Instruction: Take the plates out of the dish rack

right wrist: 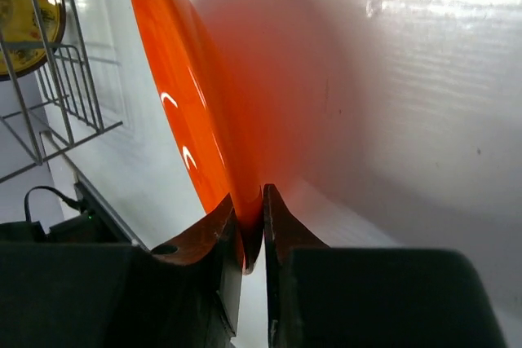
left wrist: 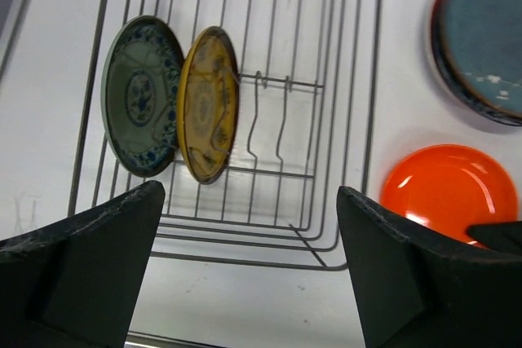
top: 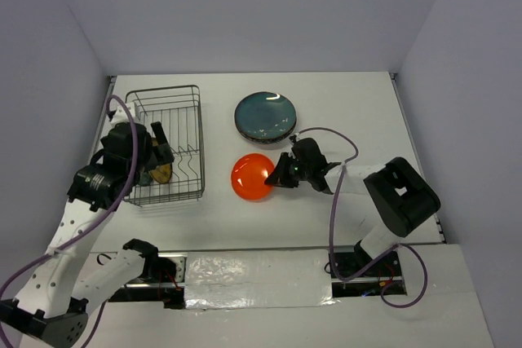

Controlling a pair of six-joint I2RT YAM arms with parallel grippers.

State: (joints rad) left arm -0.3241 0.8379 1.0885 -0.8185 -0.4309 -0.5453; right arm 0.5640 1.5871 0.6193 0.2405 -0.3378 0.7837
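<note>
The wire dish rack (top: 181, 112) stands at the left. Two small plates stand upright in it, a blue-patterned one (left wrist: 140, 95) and a yellow-brown patterned one (left wrist: 210, 103). My left gripper (top: 163, 151) hovers over the rack's near end, open and empty (left wrist: 253, 275). The small orange plate (top: 251, 177) lies low at the table's middle, right of the rack. My right gripper (top: 284, 174) is shut on its right rim (right wrist: 254, 226). I cannot tell whether the orange plate (right wrist: 188, 95) touches the table. A large dark teal plate (top: 265, 116) tops a stack behind it.
A red rim (left wrist: 439, 14) shows under the teal plate. The rack's corner (right wrist: 57, 95) shows in the right wrist view. Grey walls close in the table on three sides. A silver strip (top: 253, 270) runs along the near edge.
</note>
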